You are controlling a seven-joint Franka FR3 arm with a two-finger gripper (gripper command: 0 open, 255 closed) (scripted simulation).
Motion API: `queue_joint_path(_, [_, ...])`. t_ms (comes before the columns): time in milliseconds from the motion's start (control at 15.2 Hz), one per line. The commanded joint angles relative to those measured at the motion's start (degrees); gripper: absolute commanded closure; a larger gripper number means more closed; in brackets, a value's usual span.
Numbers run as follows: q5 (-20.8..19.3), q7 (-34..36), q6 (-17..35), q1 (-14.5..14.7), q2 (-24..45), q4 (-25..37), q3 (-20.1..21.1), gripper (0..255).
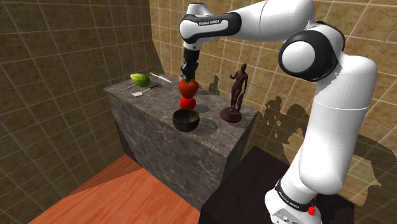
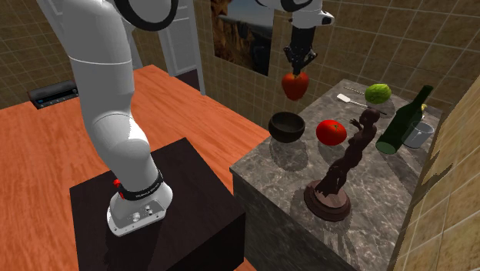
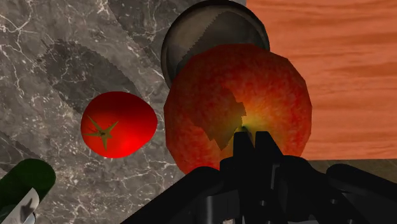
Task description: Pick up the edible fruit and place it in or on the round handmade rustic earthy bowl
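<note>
End effector (image 1: pixel 189 71) is gripping the red apple (image 1: pixel 188 88) by its top, holding it clear of the bench (image 1: pixel 146 118) | apple is hanging at the shoulder view's 12 o'clock from the dark bowl (image 1: pixel 186 119), seemingly lining up for release | tomato (image 2: pixel 331 132) is lying beside the bowl

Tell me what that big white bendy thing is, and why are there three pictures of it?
It is a robot arm, standing on a black box. At its end is a black gripper, like two fingers. One picture looks over the arm's shoulder, one from another side of the room, and one from a camera on the hand itself. The gripper is pinching a red apple, up in the air. Below, on the dark stone counter, are a red tomato, a dark round bowl, a brown statue of a person, a green bottle, a green fruit and some cutlery.
</note>
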Motion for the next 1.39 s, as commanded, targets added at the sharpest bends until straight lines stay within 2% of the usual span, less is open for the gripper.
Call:
queue_joint_path(0, [0.08, -0.02, 1.19, 0.03, 0.31, -0.84, 0.04, 255])
queue_joint_path(1320, [1.28, -1.10, 15.31, 0.00, 3.78, -11.60, 0.47, 255])
